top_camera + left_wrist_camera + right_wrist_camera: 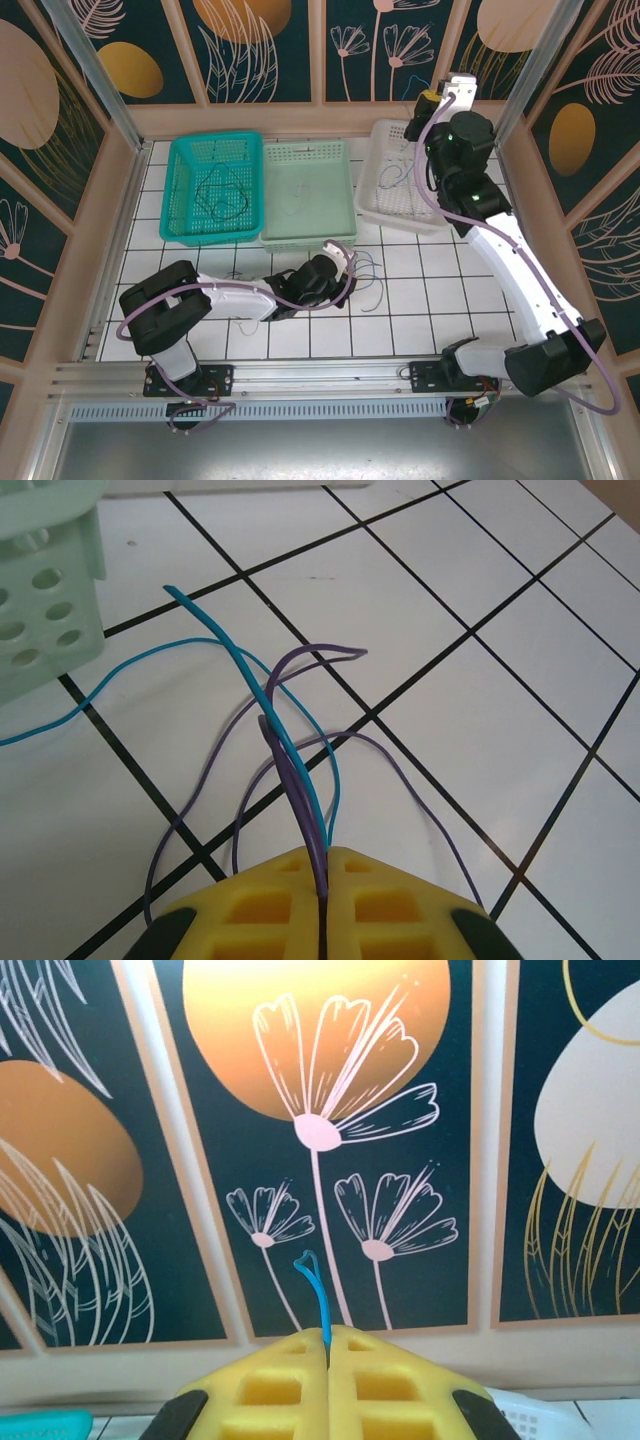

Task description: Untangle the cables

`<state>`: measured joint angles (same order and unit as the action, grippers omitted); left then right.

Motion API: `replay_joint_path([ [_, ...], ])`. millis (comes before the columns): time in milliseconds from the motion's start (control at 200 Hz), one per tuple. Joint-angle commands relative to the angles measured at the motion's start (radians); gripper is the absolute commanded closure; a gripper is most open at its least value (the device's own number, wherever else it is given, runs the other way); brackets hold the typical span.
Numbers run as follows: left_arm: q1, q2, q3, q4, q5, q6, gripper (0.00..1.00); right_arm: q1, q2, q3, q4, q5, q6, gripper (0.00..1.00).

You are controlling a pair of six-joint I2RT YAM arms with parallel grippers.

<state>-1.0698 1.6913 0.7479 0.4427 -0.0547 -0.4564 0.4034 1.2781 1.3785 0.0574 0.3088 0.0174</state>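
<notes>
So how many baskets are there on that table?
3, in a row along the far side: a teal basket on the left, a pale green basket in the middle, and a white basket on the right. None seems hidden.

3 baskets (306,150) stand in a row behind cables (291,780) on the table (440,300).

Left gripper (325,858), right gripper (328,1334) — clamped.

I see left gripper (325,865) pinched tight on purple cable (291,780) and teal cable (222,644). Loops fan over white tiled table (480,680). Mint basket (45,600) corner upper left.
</notes>
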Motion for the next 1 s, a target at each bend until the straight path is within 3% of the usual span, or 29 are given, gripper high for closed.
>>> replay_joint_path([
  [0,-0.005,-0.027,-0.009,0.018,-0.017,0.002,0.91,-0.017,0.017,-0.021,0.147,0.049,0.019,1.0],
  [661,-0.005,-0.041,-0.023,0.023,-0.028,-0.009,0.91,-0.126,0.187,-0.295,0.352,0.128,0.089,1.0],
  [996,-0.005,-0.051,-0.028,0.022,-0.042,-0.019,0.91,-0.258,0.286,-0.223,0.15,-0.011,0.122,1.0],
])
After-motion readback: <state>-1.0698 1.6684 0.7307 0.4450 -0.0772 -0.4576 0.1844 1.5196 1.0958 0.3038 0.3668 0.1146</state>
